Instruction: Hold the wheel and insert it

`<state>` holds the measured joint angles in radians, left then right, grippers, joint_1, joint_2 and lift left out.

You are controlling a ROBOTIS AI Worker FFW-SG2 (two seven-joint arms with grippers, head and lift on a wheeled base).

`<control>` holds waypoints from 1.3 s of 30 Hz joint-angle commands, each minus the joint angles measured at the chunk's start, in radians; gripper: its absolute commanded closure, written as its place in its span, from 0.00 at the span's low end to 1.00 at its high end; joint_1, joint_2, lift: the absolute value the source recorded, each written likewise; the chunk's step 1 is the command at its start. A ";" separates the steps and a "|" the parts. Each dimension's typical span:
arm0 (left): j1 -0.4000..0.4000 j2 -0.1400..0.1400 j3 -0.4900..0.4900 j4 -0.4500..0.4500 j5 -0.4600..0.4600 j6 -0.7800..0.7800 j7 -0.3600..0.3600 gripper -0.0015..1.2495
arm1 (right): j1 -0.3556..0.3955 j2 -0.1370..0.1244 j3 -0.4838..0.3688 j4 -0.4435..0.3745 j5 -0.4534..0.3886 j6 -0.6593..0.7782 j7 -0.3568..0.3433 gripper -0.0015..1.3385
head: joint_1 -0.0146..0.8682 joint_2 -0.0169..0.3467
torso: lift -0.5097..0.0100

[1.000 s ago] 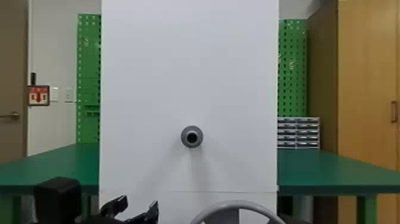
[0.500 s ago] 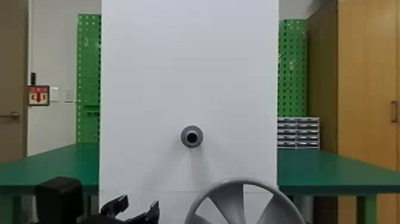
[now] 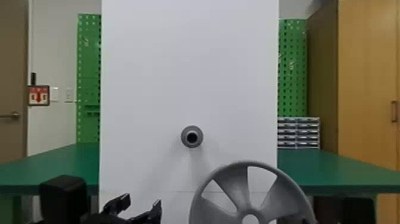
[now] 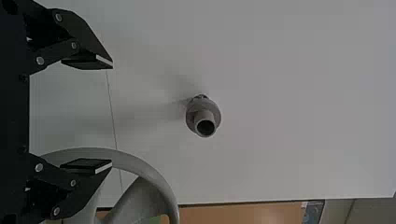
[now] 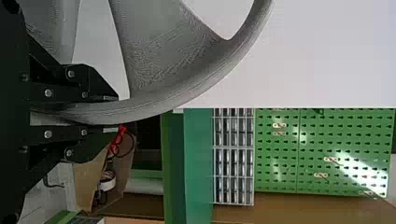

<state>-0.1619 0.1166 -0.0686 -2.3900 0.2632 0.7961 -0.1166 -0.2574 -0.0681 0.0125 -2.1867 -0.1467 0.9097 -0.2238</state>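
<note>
Grasping the wheel (image 3: 239, 193) by its rim (image 5: 159, 105) in the jaws of my right gripper (image 5: 110, 113), I have it below and right of the post (image 3: 192, 137). It looks light and stiff, fairly slip-resistant; I'd steady its opposite side with my left gripper (image 3: 143, 201), jaws parted and empty.

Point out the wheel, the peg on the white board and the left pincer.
Wheel (image 3: 230, 190): head view, a spoke.
Peg (image 4: 205, 116): left wrist view, its tube wall.
Left pincer (image 4: 112, 115): left wrist view, midway between fingertips.
</note>
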 commanded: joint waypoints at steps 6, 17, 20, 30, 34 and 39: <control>-0.007 0.000 -0.010 0.000 -0.005 0.000 0.000 0.40 | -0.111 -0.016 -0.042 -0.018 -0.070 0.138 0.001 0.85 | 0.02 0.13 | 0.04; -0.010 0.000 -0.016 0.000 -0.012 0.000 0.000 0.40 | -0.224 -0.027 -0.049 -0.028 -0.083 0.218 0.001 0.85 | 0.02 0.13 | 0.04; -0.010 0.000 -0.017 0.002 -0.012 0.002 0.000 0.40 | -0.252 -0.027 -0.054 -0.028 -0.082 0.232 0.001 0.85 | 0.02 0.13 | 0.04; -0.021 0.000 -0.034 0.014 -0.010 0.003 0.000 0.40 | -0.347 -0.041 -0.059 -0.028 -0.079 0.275 0.001 0.85 | 0.02 0.13 | 0.04; -0.022 0.000 -0.037 0.017 -0.010 0.005 0.002 0.40 | -0.370 -0.041 -0.062 -0.028 -0.067 0.278 0.001 0.85 | 0.02 0.13 | 0.04; -0.024 0.000 -0.039 0.018 -0.009 0.005 0.000 0.40 | -0.393 -0.047 -0.059 -0.027 -0.057 0.276 0.001 0.85 | 0.02 0.13 | 0.04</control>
<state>-0.1842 0.1166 -0.1056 -2.3733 0.2541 0.8005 -0.1163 -0.6340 -0.1099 -0.0487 -2.2139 -0.2106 1.1865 -0.2223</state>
